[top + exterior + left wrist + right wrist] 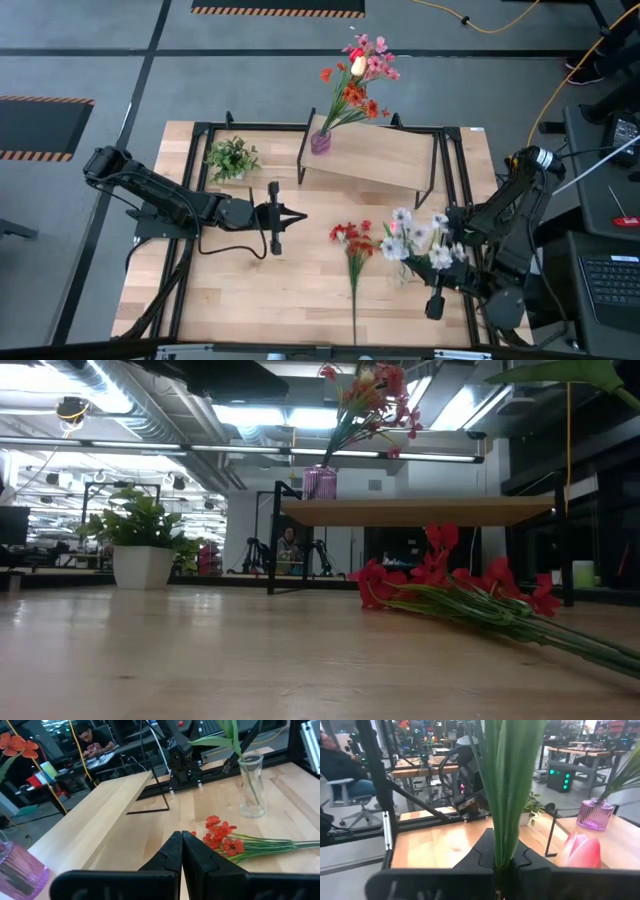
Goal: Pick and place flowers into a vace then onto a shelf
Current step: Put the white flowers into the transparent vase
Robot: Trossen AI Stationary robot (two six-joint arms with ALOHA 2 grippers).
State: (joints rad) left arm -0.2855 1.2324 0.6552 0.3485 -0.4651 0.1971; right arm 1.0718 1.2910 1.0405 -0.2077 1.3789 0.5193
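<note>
A bunch of white flowers (415, 238) is held in the air over the table's right, its green stems (507, 795) in my shut right gripper (505, 867). A red bunch (350, 240) lies flat on the table's middle, also seen in the low view (450, 585). On the shelf (385, 158) stands a purple vase (320, 140) with red, pink and orange flowers (358, 70). My left gripper (275, 215) hovers shut left of the red bunch, holding nothing. My right gripper pinches the green stems and leaves (504, 855) of the white bunch between its two fingers, several stems together. The stems run on past the fingers, and in the left wrist view a pink tulip's stem (245, 767) reaches down into a clear glass vase, which stands on the table.
A small green plant in a white pot (232, 158) stands at the table's far left, by the shelf's left legs. Black frame rails (190, 200) border the tabletop. Bare wood lies near the front edge. People sit at desks beyond the table.
</note>
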